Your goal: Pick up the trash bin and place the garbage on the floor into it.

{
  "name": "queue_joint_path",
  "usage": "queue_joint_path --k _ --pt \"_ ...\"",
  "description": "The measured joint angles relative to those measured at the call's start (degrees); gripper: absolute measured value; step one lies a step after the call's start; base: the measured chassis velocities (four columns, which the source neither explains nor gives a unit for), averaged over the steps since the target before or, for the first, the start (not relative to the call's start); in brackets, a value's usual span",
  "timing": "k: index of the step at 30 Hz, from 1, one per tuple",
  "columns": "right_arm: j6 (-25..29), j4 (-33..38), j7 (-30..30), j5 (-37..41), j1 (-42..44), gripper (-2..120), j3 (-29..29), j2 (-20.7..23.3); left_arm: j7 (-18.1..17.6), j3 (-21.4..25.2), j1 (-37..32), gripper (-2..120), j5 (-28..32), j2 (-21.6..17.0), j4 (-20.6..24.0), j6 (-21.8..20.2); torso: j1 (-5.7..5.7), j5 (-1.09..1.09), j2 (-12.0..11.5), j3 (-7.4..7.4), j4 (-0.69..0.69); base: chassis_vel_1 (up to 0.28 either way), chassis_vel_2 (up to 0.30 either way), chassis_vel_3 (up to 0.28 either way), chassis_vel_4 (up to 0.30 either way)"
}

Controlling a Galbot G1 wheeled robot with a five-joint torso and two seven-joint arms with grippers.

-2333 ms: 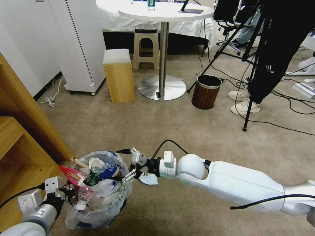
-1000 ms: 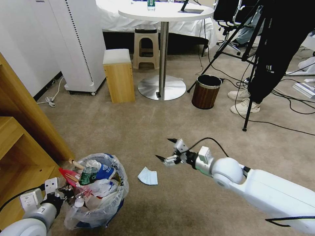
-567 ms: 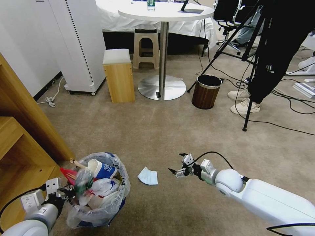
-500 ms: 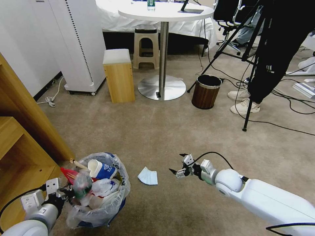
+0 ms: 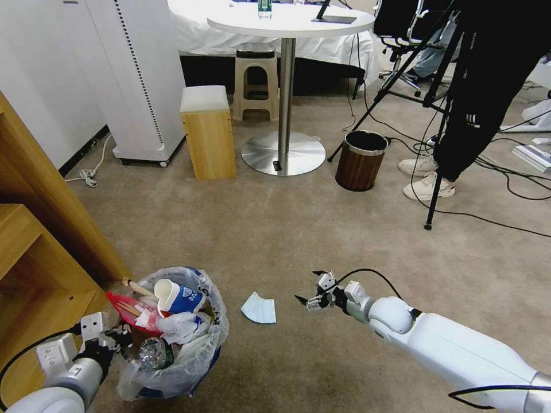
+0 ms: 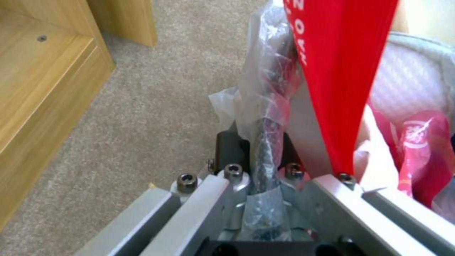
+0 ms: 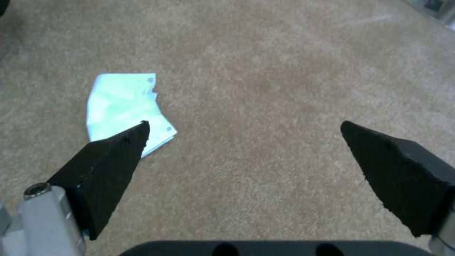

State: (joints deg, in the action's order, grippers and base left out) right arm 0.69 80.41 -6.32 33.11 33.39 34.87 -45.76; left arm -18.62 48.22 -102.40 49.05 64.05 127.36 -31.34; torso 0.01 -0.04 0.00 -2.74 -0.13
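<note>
The trash bin (image 5: 189, 355), lined with a crinkled clear bag, stands at the lower left, full of garbage: a paper cup (image 5: 172, 295), a red wrapper (image 5: 135, 310) and a clear bottle (image 5: 155, 353). My left gripper (image 5: 116, 337) is shut on the bin's rim (image 6: 266, 135), where the red wrapper (image 6: 341, 89) hangs beside the jaws. A pale blue face mask lies flat on the carpet right of the bin. My right gripper (image 5: 307, 285) hovers open and low, just right of that mask (image 7: 126, 106), with nothing between its black fingertips (image 7: 111, 160).
A wooden shelf unit (image 5: 40, 252) stands close to the bin's left. Farther off are a brown wood-grain bin (image 5: 360, 160), a round table's base (image 5: 283, 152), a wooden box (image 5: 208, 132), a tripod (image 5: 439, 178) with a person's shoes and cables at right.
My right gripper left the bin's rim, swung right past the blue mask and dropped low over the carpet. The clear bottle slid deeper into the bin.
</note>
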Motion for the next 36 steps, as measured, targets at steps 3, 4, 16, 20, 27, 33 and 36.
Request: queue_joint_path --k 3,4,16,20,27,33,36 --pt "0.6 -1.1 0.0 -0.1 -0.1 99 -0.5 -0.4 -0.1 0.0 0.0 0 0.0 -0.2 0.0 0.0 0.00 0.00 0.0 0.00 0.00 0.000 0.000 0.000 0.000" --pt "0.7 -1.6 -0.1 -0.1 -0.2 99 -0.7 -0.7 -0.1 -0.1 0.1 0 0.0 -0.1 0.0 -0.1 0.00 0.00 0.0 0.00 0.00 0.000 0.000 0.000 0.000" --pt "2.5 -6.9 -0.8 0.7 -1.2 99 0.2 -4.7 0.0 -0.6 0.1 0 -0.1 0.4 -0.2 -0.1 0.00 0.00 0.0 0.00 0.01 0.000 0.000 0.000 0.000" --pt "4.2 -7.1 -2.6 1.4 -1.3 96 1.5 -5.9 0.0 -0.6 0.1 0 -0.2 0.6 -0.2 -0.1 0.00 0.00 0.0 0.00 0.00 0.000 0.000 0.000 0.000" --pt "8.6 -12.4 -7.4 2.7 -2.4 99 3.7 -8.7 0.1 -0.7 -0.2 0 -0.3 0.7 0.3 -0.1 0.00 0.00 0.0 0.00 0.00 0.000 0.000 0.000 0.000" --pt "9.2 -16.0 -8.6 2.4 -2.8 99 3.1 -9.4 0.2 -1.2 0.2 0 -0.3 0.6 0.1 0.0 0.00 -0.01 0.0 0.00 -0.01 0.000 0.000 0.000 0.000" --pt "9.9 -18.7 -8.9 2.3 -2.9 98 2.8 -10.6 0.4 -1.5 0.4 0 -0.3 0.6 -0.1 0.1 0.00 0.00 0.0 0.00 0.00 0.000 0.000 0.000 0.000"
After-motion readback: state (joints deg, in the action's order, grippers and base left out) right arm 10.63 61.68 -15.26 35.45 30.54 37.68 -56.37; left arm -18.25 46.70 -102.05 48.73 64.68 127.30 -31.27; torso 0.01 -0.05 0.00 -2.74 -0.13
